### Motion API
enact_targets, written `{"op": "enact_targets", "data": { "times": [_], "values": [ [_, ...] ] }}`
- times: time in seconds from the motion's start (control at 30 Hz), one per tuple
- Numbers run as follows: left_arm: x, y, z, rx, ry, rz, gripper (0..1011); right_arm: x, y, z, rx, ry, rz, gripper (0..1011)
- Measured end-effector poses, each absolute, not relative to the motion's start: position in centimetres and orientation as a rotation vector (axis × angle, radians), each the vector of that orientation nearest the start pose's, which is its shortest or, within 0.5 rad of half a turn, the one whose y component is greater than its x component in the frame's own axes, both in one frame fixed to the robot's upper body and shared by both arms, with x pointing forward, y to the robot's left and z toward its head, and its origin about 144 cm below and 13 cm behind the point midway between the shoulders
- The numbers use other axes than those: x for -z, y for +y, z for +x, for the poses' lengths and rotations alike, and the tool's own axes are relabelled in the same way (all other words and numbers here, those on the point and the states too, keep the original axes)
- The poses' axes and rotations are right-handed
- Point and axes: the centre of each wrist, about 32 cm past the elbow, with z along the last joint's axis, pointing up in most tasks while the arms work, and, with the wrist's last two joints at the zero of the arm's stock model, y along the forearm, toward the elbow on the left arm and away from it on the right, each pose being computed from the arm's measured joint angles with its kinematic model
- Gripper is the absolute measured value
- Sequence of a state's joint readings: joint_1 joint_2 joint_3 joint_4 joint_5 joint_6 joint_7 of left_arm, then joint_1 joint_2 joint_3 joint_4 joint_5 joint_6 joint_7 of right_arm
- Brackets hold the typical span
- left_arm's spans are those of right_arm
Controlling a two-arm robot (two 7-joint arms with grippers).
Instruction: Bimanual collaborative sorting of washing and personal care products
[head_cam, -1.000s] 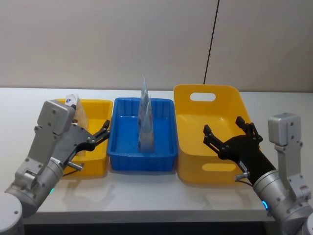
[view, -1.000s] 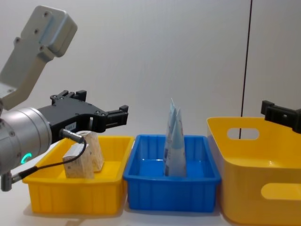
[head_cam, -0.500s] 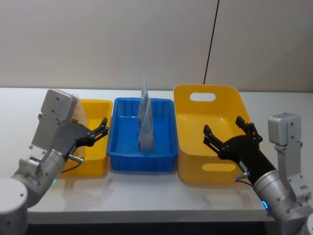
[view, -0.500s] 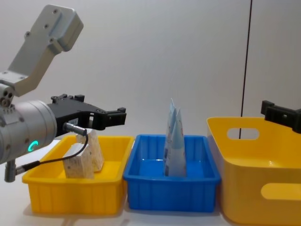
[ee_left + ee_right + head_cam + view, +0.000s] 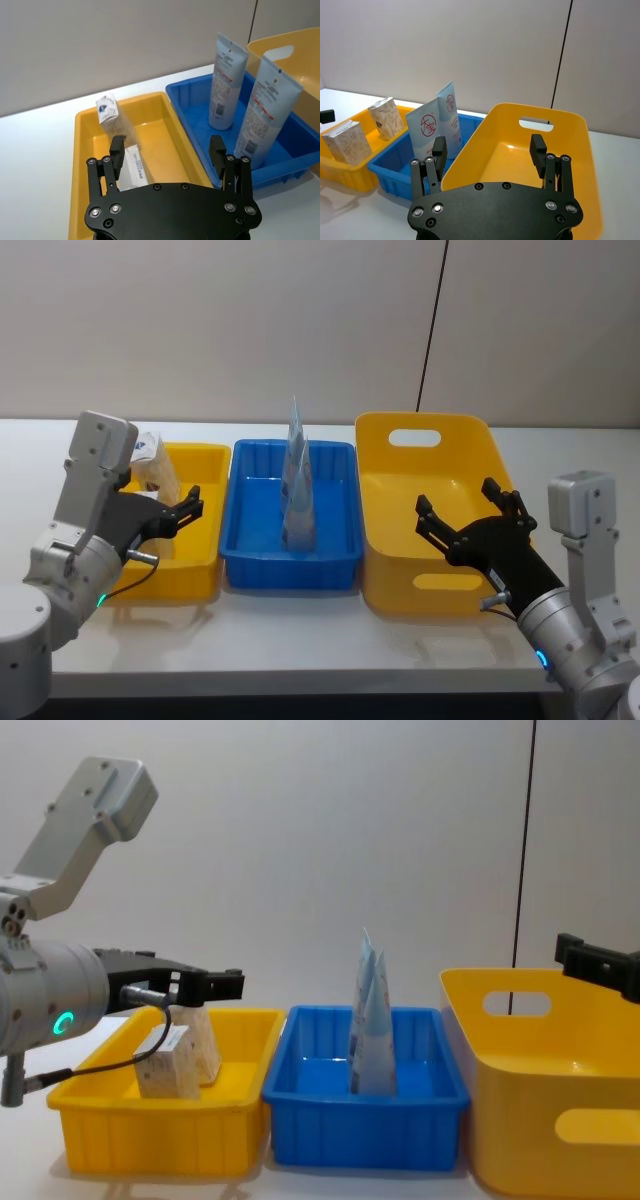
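Two tall pale blue-white pouches (image 5: 297,490) stand upright in the blue bin (image 5: 290,572), seen side-on in the chest view (image 5: 370,1020). Two small beige packs (image 5: 172,1065) sit in the small yellow bin (image 5: 175,580); one with a blue logo (image 5: 108,111) stands toward the back, the other (image 5: 132,167) lies nearer the front. My left gripper (image 5: 185,512) hovers open above that bin's near-left part, holding nothing. My right gripper (image 5: 462,505) is open and empty over the front of the large yellow bin (image 5: 395,580).
The three bins stand side by side on a white table (image 5: 300,640), with a bare strip of table in front of them. The large yellow bin has handle slots and nothing visible inside. A thin dark seam runs down the wall behind.
My left arm has drawn back to the left and toward my body, its open gripper retreating from the blue bin's side. The right arm and the packs have not moved.
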State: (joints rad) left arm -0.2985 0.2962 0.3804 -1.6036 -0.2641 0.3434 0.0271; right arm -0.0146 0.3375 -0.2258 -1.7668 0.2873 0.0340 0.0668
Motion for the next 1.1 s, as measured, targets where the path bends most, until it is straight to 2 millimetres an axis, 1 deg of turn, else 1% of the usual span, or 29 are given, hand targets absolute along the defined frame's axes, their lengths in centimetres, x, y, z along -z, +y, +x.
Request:
{"op": "enact_targets", "data": {
  "times": [0.4, 0.63, 1.1],
  "values": [
    [-122.6, 20.4, 51.6, -1.292, 0.092, 0.226, 1001, -118.9, -23.7, 44.3, 1.229, -0.075, 0.026, 1000],
    [-122.4, 20.6, 51.8, -1.300, 0.129, 0.244, 1001, -118.9, -23.7, 44.3, 1.229, -0.075, 0.026, 1000],
    [-122.1, 20.8, 53.2, -1.296, 0.206, 0.263, 1001, -118.9, -23.7, 44.3, 1.229, -0.075, 0.026, 1000]
  ]
}}
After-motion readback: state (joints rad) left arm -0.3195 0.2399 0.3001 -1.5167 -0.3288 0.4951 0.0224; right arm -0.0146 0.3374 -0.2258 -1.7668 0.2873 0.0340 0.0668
